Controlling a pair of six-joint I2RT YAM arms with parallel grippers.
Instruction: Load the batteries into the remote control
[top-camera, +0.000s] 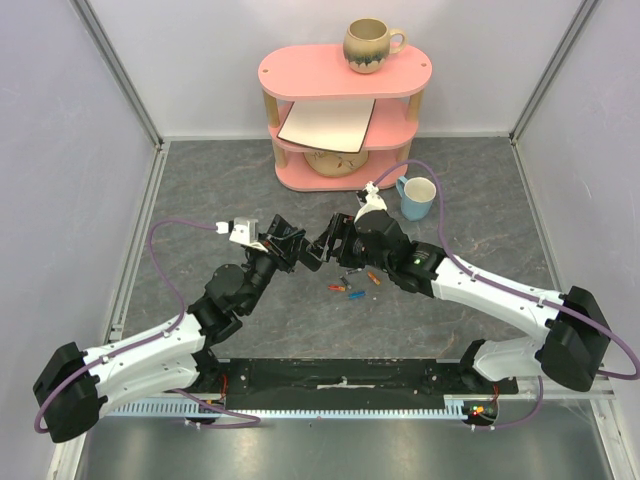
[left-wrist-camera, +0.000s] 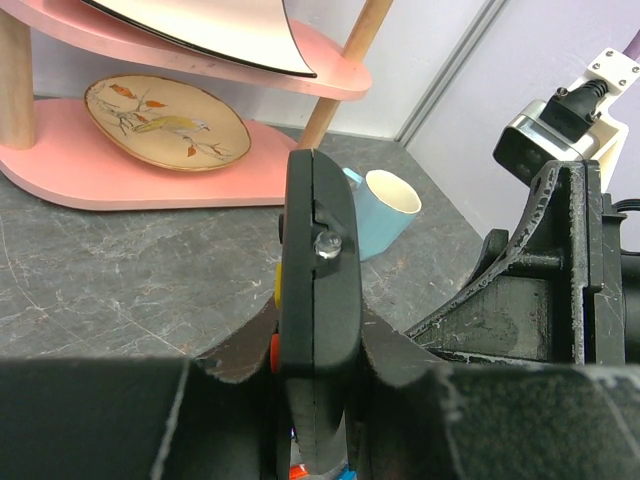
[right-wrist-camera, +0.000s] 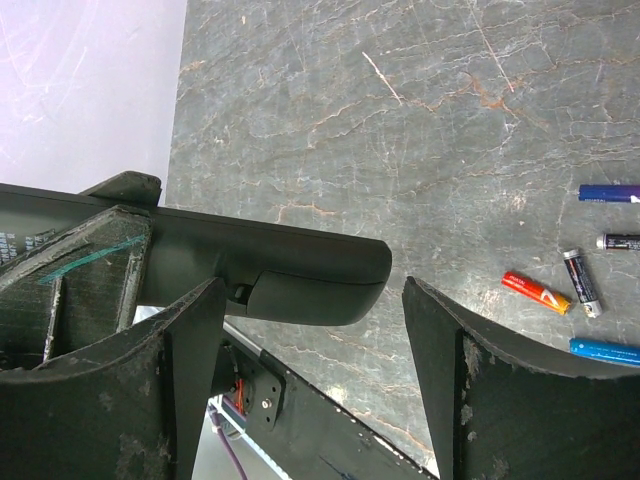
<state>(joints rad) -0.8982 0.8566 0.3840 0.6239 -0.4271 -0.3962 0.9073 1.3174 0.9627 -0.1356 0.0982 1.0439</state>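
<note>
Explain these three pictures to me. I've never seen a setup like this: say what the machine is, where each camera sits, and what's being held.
Two robot arms are bolted to a table. The overhead view shows both; the other two views come from cameras on their wrists. The left gripper is shut on the remote control, holding it on edge above the table. The right gripper stands open beside the remote's end, holding nothing. The batteries lie loose on the grey table. Behind stand a pink shelf and a blue mug.

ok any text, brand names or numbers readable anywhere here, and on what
None can be read.
Batteries: printed marks on their wraps, too small and blurred.
Remote control, held edge-on in the left gripper: no button labels visible.
Mug, blue cup, plate: no lettering; the plate bears only a painted picture.
</note>
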